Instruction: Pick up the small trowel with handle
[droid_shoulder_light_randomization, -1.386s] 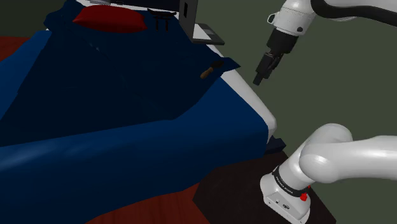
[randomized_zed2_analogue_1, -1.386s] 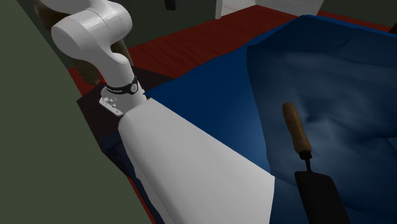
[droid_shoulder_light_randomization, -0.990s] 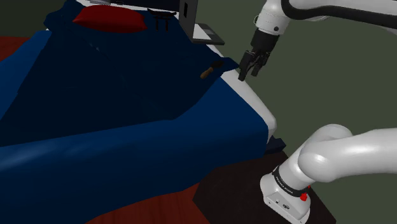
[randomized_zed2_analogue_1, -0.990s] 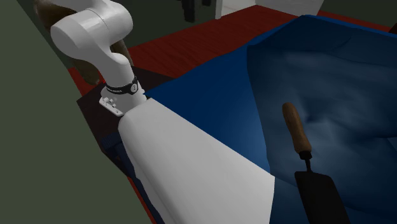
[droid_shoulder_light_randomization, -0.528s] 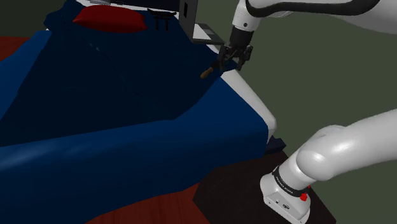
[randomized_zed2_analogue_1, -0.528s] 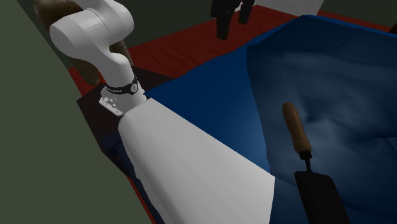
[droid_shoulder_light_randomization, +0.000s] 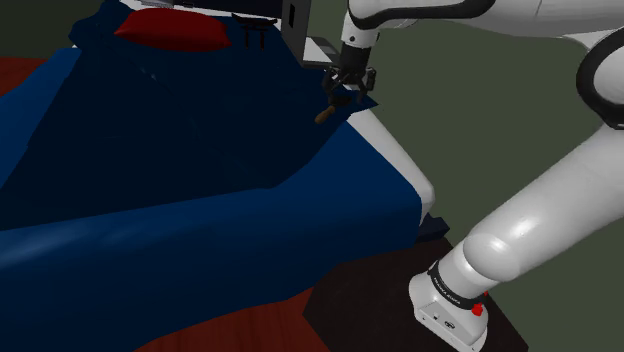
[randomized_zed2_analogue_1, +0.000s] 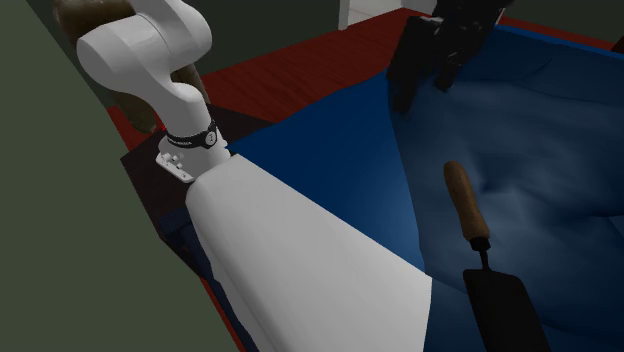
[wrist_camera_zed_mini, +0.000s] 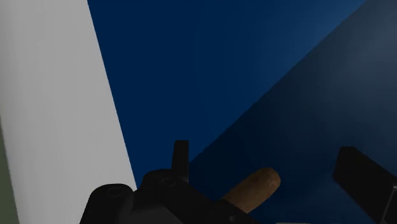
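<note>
The small trowel lies on the blue bedcover (randomized_zed2_analogue_1: 540, 130) near the bed's corner. Its brown handle (randomized_zed2_analogue_1: 462, 196) points away from the dark blade (randomized_zed2_analogue_1: 505, 305), and in the shoulder view the trowel (droid_shoulder_light_randomization: 326, 113) is a small brown and dark shape. My black gripper (randomized_zed2_analogue_1: 420, 95) hangs open just above the cover, a short way beyond the handle's free end. In the shoulder view the gripper (droid_shoulder_light_randomization: 347, 90) hovers right over the trowel. The wrist view has the handle (wrist_camera_zed_mini: 254, 188) low between the spread fingers (wrist_camera_zed_mini: 180, 154), apart from both.
A white mattress side (randomized_zed2_analogue_1: 300, 270) runs under the blue cover (droid_shoulder_light_randomization: 200, 170) along the bed's edge. A red pillow (droid_shoulder_light_randomization: 170, 30) and small dark objects (droid_shoulder_light_randomization: 250, 27) sit at the bed's far end. The dark stand (droid_shoulder_light_randomization: 390, 305) rests on a red floor (randomized_zed2_analogue_1: 290, 75).
The gripper has swung toward the shoulder view's left and up, from beside the bed to over the trowel. Its fingers stayed open, and the trowel has not moved.
</note>
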